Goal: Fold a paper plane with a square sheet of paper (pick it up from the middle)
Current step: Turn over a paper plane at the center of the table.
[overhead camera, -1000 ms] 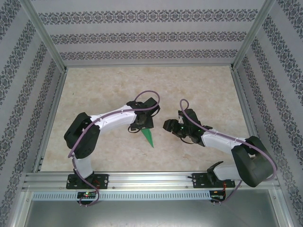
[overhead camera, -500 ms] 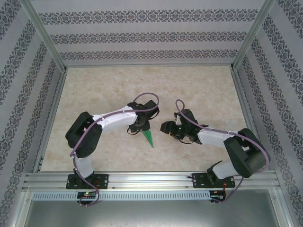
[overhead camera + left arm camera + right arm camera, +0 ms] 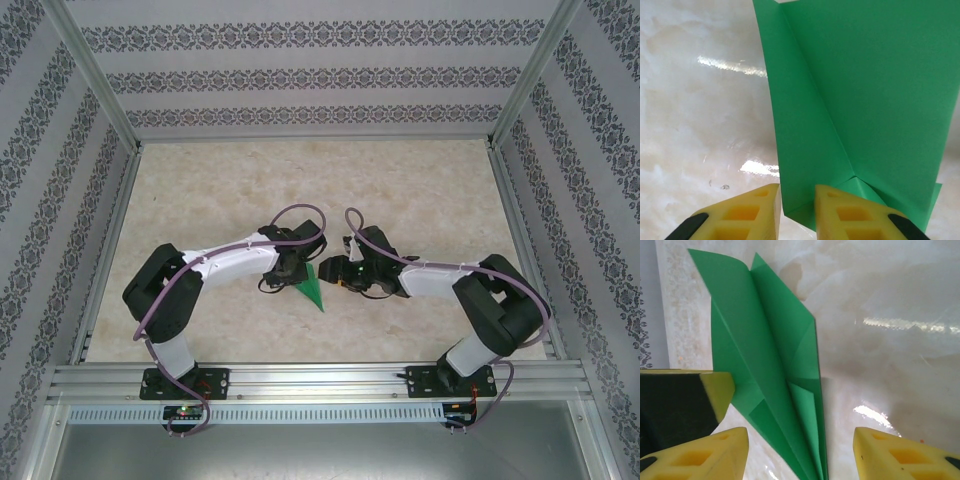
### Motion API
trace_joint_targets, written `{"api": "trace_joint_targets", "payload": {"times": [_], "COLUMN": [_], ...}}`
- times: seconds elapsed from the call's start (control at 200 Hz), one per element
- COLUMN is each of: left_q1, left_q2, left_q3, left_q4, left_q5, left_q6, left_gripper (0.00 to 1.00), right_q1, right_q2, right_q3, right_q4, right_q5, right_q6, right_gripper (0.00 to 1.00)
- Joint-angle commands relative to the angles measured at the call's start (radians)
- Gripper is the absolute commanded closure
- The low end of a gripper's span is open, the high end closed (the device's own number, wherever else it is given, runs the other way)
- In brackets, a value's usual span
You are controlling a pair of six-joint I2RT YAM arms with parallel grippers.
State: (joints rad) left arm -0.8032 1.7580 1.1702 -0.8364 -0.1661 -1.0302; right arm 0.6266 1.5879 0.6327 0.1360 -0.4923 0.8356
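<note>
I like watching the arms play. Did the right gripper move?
Yes. The right gripper slid left, away from the table's right rail, up to the paper plane.

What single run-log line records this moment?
left gripper: narrow gap astride paper plane edge | right gripper: open, straddling plane | plane: folded, on table

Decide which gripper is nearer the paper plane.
Left. The left gripper straddles one edge of the paper plane, fingers against the paper; the right gripper stands open, the plane's narrow end between its fingers, seemingly untouched.
</note>
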Motion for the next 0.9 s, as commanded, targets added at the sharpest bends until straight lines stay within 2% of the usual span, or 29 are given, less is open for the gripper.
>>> {"api": "trace_joint_targets", "payload": {"times": [0.0, 0.295, 0.505, 0.894], "left_q1": [0.012, 0.016, 0.016, 0.016], "left_q2": [-0.01, -0.029, -0.035, -0.049], "left_q3": [-0.016, -0.038, -0.053, -0.055], "left_q4": [0.056, 0.09, 0.105, 0.107], "left_q5": [0.0, 0.01, 0.017, 0.014], "left_q6": [0.001, 0.015, 0.007, 0.017], "left_gripper": [0.76, 0.76, 0.76, 0.76], "right_q1": [0.008, 0.026, 0.033, 0.05], "right_q2": [0.047, 0.167, 0.195, 0.193], "right_q3": [0.045, 0.131, 0.137, 0.145], "right_q4": [0.05, 0.073, 0.1, 0.054], "right_q5": [-0.053, -0.101, -0.13, -0.124], "right_q6": [-0.015, -0.016, -0.012, -0.065], "right_gripper": [0.44, 0.49, 0.56, 0.54]}}
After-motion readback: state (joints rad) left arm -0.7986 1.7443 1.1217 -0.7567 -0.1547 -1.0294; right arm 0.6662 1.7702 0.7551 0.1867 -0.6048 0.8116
